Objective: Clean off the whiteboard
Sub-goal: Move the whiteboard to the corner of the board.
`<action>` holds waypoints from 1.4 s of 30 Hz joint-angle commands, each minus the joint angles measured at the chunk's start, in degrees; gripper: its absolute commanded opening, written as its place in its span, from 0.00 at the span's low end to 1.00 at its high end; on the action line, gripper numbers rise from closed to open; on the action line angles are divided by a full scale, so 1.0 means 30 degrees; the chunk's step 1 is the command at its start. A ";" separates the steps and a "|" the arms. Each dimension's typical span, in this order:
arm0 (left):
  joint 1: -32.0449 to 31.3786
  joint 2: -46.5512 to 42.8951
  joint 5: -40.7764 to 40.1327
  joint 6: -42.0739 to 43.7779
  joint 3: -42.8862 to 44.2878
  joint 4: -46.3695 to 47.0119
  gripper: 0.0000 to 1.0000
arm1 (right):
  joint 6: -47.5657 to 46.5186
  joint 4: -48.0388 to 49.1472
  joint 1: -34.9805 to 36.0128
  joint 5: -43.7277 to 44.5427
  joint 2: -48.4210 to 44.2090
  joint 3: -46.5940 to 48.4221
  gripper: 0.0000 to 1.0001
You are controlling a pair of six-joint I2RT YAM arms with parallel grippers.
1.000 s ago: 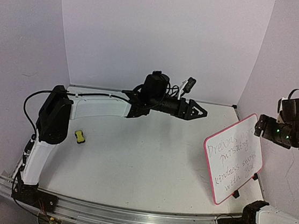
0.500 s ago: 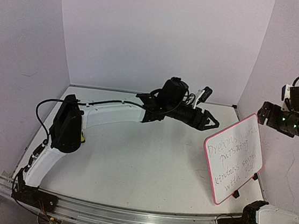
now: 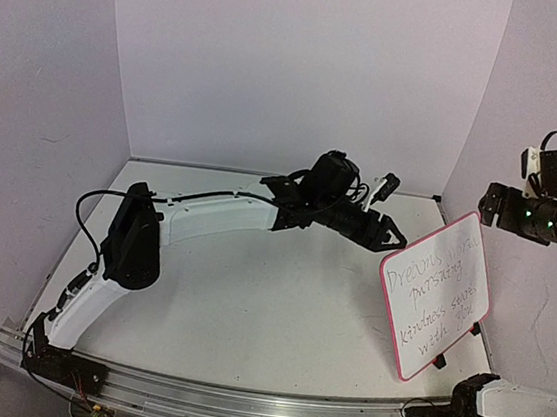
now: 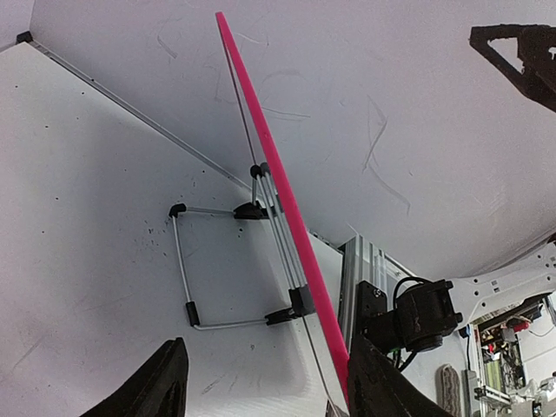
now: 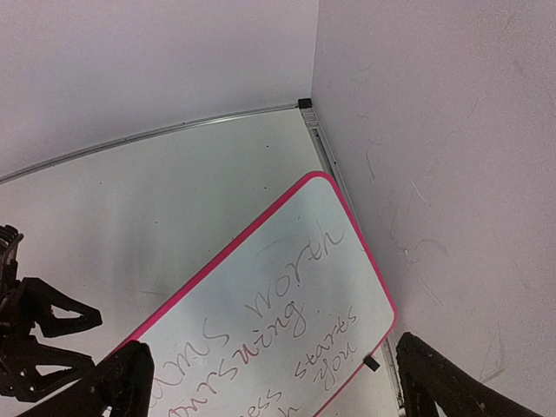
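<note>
We show the whiteboard (image 3: 435, 292) propped at a tilt on its wire stand (image 4: 191, 311) at the right of the table (image 3: 248, 296), close to the right wall; its dark handwritten lines are all unwiped, so we judge the erasing not yet begun and the whole face left to clear. The board is a flat, glossy white panel with rounded corners and a thin pink-red frame, and the stand is slim bent rod with small black feet. The left gripper (image 3: 393, 235) hangs just beside the board's far left edge, fingers apart on nothing; the right gripper (image 3: 492, 205) hovers above, fingers spread wide and empty.
</note>
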 commanded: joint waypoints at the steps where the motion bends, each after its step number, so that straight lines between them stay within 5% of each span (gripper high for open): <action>1: -0.0451 -0.1147 -0.0587 0.0502 -0.0082 0.0012 0.65 | -0.0490 -0.0009 -0.0003 -0.0002 -0.0348 -0.0423 0.98; 15: -0.1388 -0.1538 -0.1129 -0.0095 -0.0789 0.0531 0.55 | -0.0709 -0.0116 -0.0008 0.0295 -0.0981 -0.1532 0.98; 26: -0.1599 -0.2033 -0.3817 0.0152 -0.1933 0.0440 0.16 | -0.0619 -0.0228 -0.0002 0.0278 -0.1633 -0.2841 0.98; 35: -0.1589 -0.2507 -0.3630 -0.0246 -0.2196 0.1182 0.29 | -0.0586 -0.0237 0.0003 0.0013 -0.1816 -0.3363 0.98; 42: -0.1582 -0.3099 -0.4036 -0.0385 -0.2196 0.1678 0.27 | -0.0602 -0.0241 -0.0010 -0.0130 -0.1759 -0.3328 0.98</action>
